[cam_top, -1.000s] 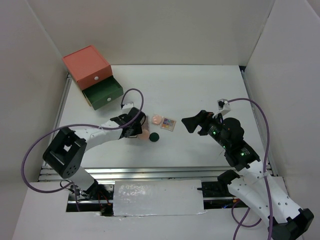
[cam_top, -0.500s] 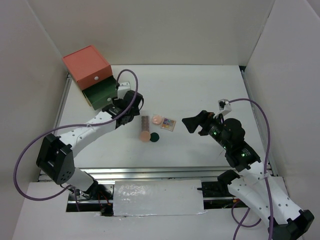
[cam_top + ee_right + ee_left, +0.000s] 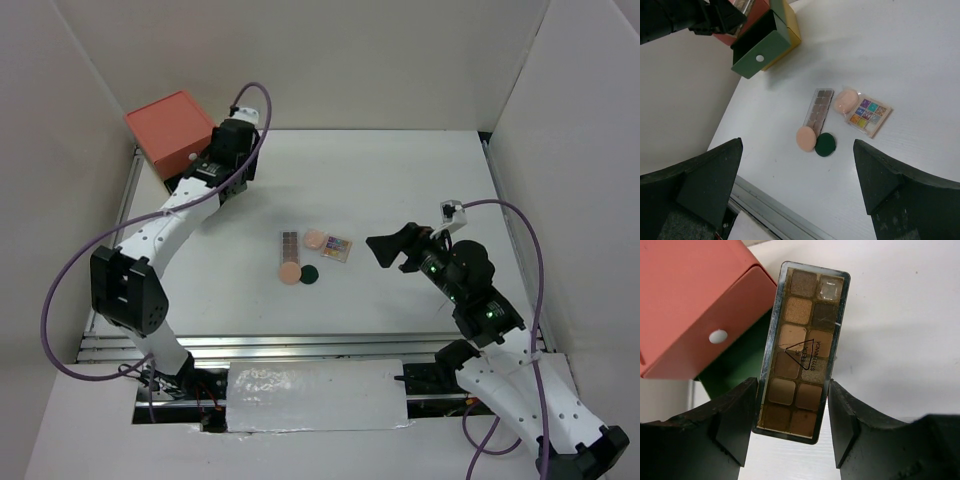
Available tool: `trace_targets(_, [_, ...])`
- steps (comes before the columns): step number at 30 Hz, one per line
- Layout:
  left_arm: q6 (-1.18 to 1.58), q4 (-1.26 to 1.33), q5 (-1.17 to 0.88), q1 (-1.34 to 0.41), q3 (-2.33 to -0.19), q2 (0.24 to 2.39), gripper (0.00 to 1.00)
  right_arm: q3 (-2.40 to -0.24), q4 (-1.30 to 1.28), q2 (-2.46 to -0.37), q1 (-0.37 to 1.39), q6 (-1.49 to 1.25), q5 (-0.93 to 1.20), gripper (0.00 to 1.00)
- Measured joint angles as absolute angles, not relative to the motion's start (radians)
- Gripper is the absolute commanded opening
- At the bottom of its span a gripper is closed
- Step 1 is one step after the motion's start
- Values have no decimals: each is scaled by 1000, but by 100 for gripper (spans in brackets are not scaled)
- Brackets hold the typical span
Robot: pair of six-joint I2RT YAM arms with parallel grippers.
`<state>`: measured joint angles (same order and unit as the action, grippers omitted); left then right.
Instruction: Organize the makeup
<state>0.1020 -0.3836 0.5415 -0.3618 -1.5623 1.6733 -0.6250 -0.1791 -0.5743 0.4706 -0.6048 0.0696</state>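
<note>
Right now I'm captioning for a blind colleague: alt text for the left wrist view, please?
The left gripper holds a brown eyeshadow palette by its long edges. Beyond it are the red drawer chest, its green drawer and white table.

I see the white table (image 3: 400, 190) carrying a small cluster near its middle: a brown eyeshadow palette (image 3: 290, 243), a pink disc (image 3: 314, 239) touching a square multicolour palette (image 3: 337, 246), and a peach disc (image 3: 289, 272) beside a dark-green disc (image 3: 310, 273) (those two touch). The drawer chest (image 3: 170, 125) sits at the far left corner.
</note>
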Motion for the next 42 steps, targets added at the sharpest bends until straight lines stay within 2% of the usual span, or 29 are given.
trace_targets(9, [-315,-134,616,-345,-1343,1580,0,-602,-171,-524,471,-612,104,100])
trace_targets(13, [-410,-27,606,-294,-1240,1496,0,-599,-170,-513,471,-613,128,100])
trace_targets(19, [-462,82,562,-214,-1213,1510,1,-599,-172,-482,471,-613,132,100])
trace_targets(25, [-462,114,532,-183,-1186,1553,13,-599,-172,-463,471,-613,136,100])
trace_targets(32, [-461,164,526,-187,-1123,1559,22,-599,-172,-463,471,-613,140,100])
trace_targets(37, [-460,208,532,-187,-1088,1559,46,-599,-172,-461,471,-613,139,100])
trace_targets(42, [-443,218,539,-186,-1088,1575,59,-599,-173,-451,471,-613,139,100])
